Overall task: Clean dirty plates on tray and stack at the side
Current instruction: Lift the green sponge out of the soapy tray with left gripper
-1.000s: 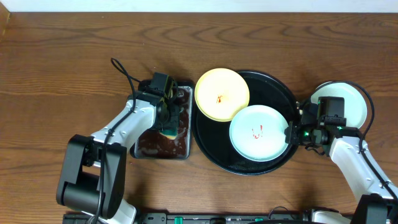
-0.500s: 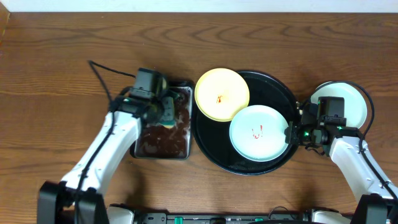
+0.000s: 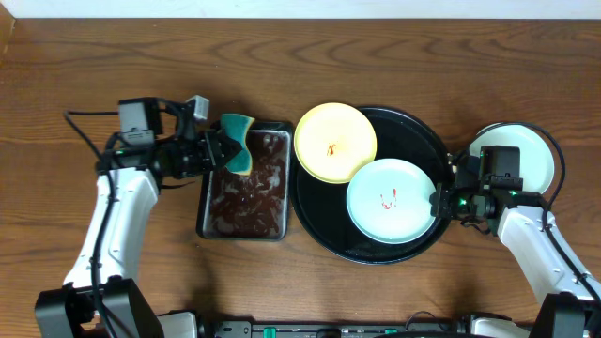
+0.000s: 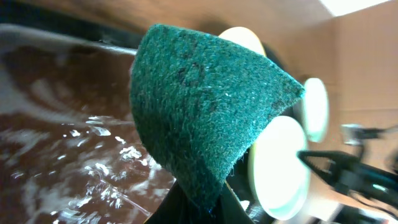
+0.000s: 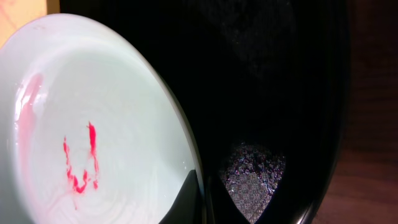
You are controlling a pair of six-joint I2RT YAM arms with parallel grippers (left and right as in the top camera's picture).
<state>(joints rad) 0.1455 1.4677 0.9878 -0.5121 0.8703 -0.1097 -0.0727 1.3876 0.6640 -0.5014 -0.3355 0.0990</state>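
Green sponge point(image 3: 238, 143): pinched by left gripper point(image 3: 222, 150); soaked, could drip on table point(image 3: 94, 75).
Mint plate point(image 3: 388, 200): rim pinched by right gripper point(image 3: 438, 203); could slip.

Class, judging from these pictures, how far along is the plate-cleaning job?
Done: one plate sits beside the tray, looking clean. In hand: the left gripper holds a sponge above the pan. Left: the yellow plate and the pale plate on the tray show red smears.
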